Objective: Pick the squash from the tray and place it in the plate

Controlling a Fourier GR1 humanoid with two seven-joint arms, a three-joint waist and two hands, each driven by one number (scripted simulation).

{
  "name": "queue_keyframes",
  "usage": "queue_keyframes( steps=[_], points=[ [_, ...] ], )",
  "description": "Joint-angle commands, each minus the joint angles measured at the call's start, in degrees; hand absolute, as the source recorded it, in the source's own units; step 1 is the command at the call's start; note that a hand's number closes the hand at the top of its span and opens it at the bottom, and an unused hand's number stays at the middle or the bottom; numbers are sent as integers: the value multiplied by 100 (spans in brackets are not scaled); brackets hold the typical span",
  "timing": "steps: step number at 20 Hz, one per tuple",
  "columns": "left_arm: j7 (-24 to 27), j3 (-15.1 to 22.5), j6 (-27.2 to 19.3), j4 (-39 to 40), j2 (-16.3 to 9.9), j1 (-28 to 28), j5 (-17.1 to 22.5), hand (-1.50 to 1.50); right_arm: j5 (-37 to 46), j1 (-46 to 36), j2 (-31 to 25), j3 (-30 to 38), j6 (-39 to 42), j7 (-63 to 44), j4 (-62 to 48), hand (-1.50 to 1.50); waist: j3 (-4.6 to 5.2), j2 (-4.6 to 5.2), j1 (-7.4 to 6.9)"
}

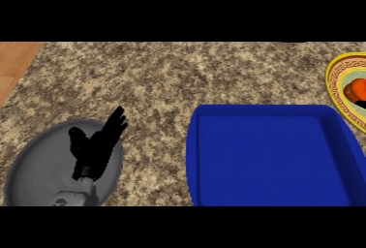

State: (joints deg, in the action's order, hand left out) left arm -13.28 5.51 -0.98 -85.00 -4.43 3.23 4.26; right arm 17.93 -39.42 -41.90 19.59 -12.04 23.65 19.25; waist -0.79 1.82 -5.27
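Squash [355, 90] sits at far right edge of frame, orange-red, cut off by the border, lying inside a yellow-rimmed patterned plate [336, 94]. It is not in the blue tray [200, 160], which fills lower centre-right and shows only bare blue floor. The plate's edge is just beside the tray's upper right corner; can't tell if they touch.

Left hand [97, 145] is at lower left, fingers straight and apart, pointing up, holding nothing, resting over a grey round plate [32, 164]. Grey forearm [75, 196] comes in under it from the bottom edge. Right hand just shows at the far right edge, below the squash.

Granite-pattern counter [178, 77] runs under everything; a wood strip [18, 60] shows at upper left.

Judgement: the squash looks already placed on a plate, so the task reads as done or nearly done, though not on the grey plate.

Handling guess: the squash is likely stiff, smooth-skinned and a bit slippery, moderate weight, not fragile. If regrasped, best taken across its middle with fingers curled round the body, from above. Little of it shows, so its shape is unclear.
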Motion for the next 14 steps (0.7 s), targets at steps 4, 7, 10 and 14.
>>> queue_keyframes(
  steps=[4,7,10,14],
  points=[
    [-136,42,-18,182,79,-138,16,0,-607,-364,128,594,554,832,-357,-150,7,52,16],
    [-417,37,-214,68,140,20,-43,0,-1000,-383,-74,995,947,1107,-469,-150,11,9,153],
    [-12,57,-64,182,106,-329,-41,0,-1278,-206,-187,1321,1109,1322,-683,-150,20,15,165],
    [-86,-55,-1,-13,-15,-484,62,0,-1445,-54,-693,1487,1986,1207,-925,-150,25,-26,187]
  ],
)
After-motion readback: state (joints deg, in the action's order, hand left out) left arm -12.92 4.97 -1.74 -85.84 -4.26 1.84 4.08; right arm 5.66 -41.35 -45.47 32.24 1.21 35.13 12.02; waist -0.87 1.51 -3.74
